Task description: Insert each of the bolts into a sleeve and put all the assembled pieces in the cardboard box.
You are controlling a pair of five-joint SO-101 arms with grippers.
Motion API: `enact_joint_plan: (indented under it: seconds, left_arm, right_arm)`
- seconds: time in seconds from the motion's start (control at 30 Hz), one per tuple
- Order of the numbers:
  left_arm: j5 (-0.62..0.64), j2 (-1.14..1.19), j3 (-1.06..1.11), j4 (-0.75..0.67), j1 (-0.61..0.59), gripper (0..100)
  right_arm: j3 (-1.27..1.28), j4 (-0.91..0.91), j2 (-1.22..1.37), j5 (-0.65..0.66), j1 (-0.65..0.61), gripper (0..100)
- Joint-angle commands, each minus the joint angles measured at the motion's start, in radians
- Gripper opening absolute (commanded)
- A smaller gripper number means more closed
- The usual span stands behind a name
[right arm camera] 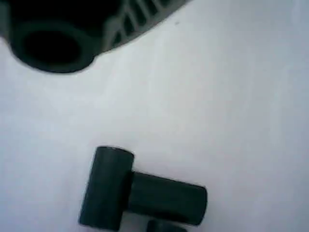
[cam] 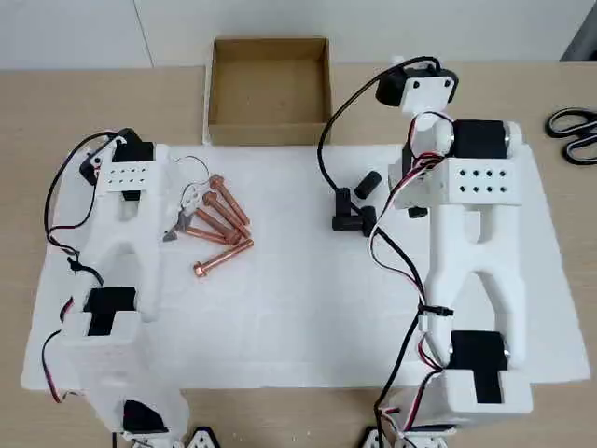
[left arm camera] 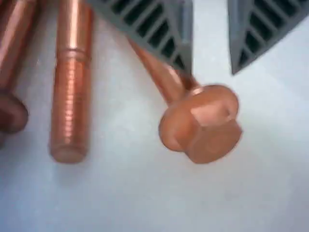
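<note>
So the left pincer is spread apart and sitting right down on the bolts. One grey finger lies over the shank of the nearest one, with its hex head poking out past the tip. Up close I count three bolts. From above the copper bunch looks like five, but they overlap, so don't hold me to it. They lie on the white sheet, well apart from the sleeves.

For the right pincer I can't tell if it's apart or together. One sleeve sits right against it. Two more sleeves lie in a T nearby, with the edge of a fourth just beside them.

The box stands at the far edge of the table. One pair of scissors lies on the right arm's side.
</note>
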Motion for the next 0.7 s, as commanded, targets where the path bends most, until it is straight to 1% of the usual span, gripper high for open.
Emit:
enact_joint_plan:
  seconds: [0.0,0.23,0.67]
  left_arm:
    - [0.008,-0.012,-0.048,0.025,-0.003,5]
    - [0.005,-0.034,-0.14,0.12,-0.002,5]
    - [0.003,-0.025,-0.139,0.107,-0.002,5]
  right_arm:
    - [-0.008,-0.013,-0.007,-0.002,-0.002,0.5]
    - [-0.008,-0.013,-0.007,-0.002,-0.002,0.5]
    - [-0.008,-0.013,-0.007,-0.002,-0.002,0.5]
